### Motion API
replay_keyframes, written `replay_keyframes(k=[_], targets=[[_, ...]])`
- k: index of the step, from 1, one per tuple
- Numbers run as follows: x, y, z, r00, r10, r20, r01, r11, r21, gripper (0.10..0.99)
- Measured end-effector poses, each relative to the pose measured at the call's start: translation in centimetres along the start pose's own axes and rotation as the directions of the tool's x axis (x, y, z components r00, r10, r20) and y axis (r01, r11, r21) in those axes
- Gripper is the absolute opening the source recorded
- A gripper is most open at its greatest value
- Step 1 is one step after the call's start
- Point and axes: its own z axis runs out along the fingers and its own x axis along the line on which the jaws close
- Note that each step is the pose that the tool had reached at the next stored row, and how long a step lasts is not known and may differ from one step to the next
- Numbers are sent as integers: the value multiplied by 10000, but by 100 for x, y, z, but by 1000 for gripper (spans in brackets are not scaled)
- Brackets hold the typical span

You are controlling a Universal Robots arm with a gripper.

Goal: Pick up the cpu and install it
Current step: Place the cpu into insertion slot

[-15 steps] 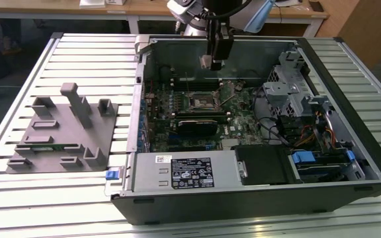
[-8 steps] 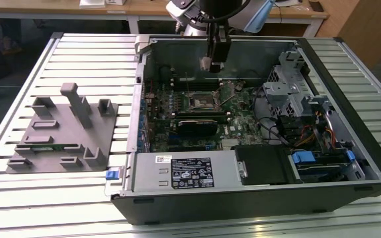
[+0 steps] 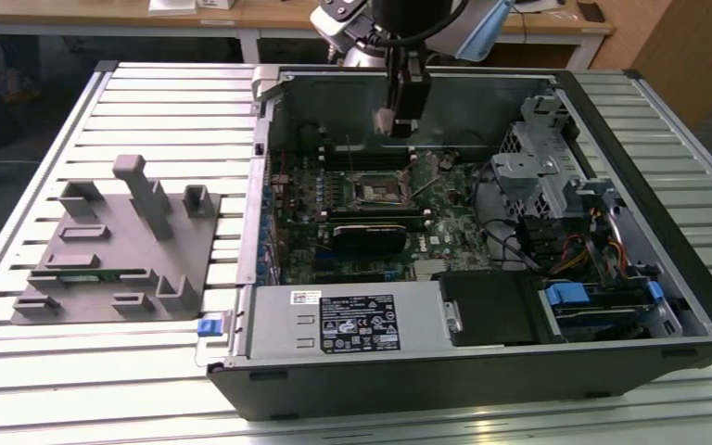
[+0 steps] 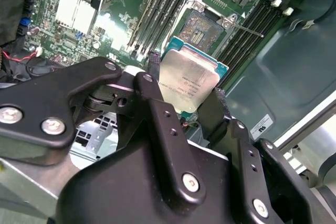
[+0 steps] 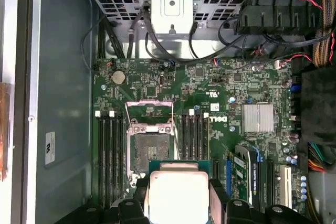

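A grey tray point(image 3: 115, 269) with blocks on it lies near the edge of the slatted surface point(image 3: 158, 111) on the exterior view's left. Beside it, from the middle of the surface to the edge on the exterior view's right, sits an open computer box point(image 3: 480, 371). A green board point(image 3: 455, 222) lies flat inside it. In the middle of the board is a square socket point(image 3: 377, 190), and in the first wrist view its metal lid point(image 5: 149, 113) is flipped open. The claw point(image 3: 396, 120) hangs in the air over the back part of the box. It is holding the cpu point(image 4: 190, 80). Two black fingers point(image 4: 157, 108) press on the cpu's two sides. The cpu is tipped a little, with its silver top facing up. It is above the board, close to the socket point(image 5: 151, 153), and not yet in it.
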Motion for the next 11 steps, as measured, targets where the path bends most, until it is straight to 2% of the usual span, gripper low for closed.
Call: replay_keyframes(k=[4, 6, 11], targets=[[11, -4, 62, 10000, 2, -2, -2, 10000, -1, 541], [14, -7, 98, 10000, -7, -31, 7, 10000, -1, 541], [15, -10, 171, 9967, -811, -91, 811, 9967, 1, 541]])
